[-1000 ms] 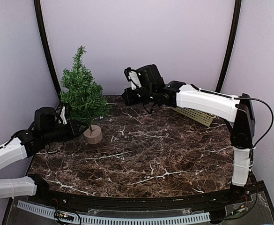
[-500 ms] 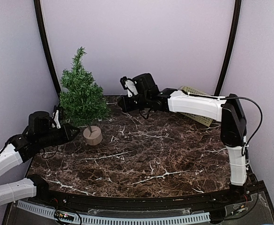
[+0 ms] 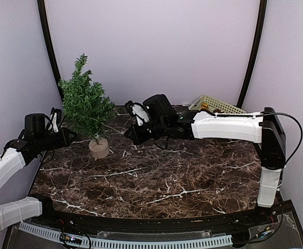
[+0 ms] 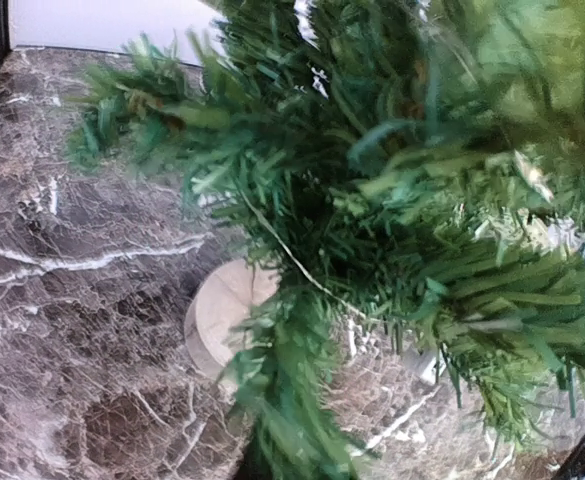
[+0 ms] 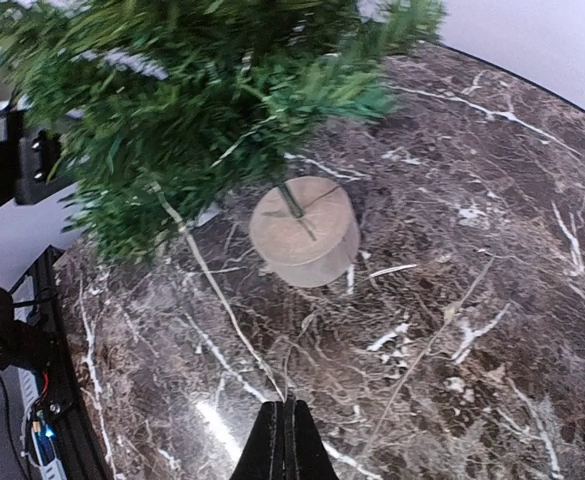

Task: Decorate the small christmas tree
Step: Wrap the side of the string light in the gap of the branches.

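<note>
Pinching shut, right claw faced the tree; left claw sat closed among its branches, hold unclear; basket behind, contents indistinct.

Overhead view from the near side, wrist views close, all sharing the small christmas tree

— What colour is the small christmas tree?
— Dark green bristles on a pale beige wooden base, just ahead of the black right pincer.
— And the worktop?
— Dark brown marble, veined in white.
— To that pincer's right?
— A cream lattice basket. The right arm and left arm are white with black joints; the walls are pale lilac.
</note>
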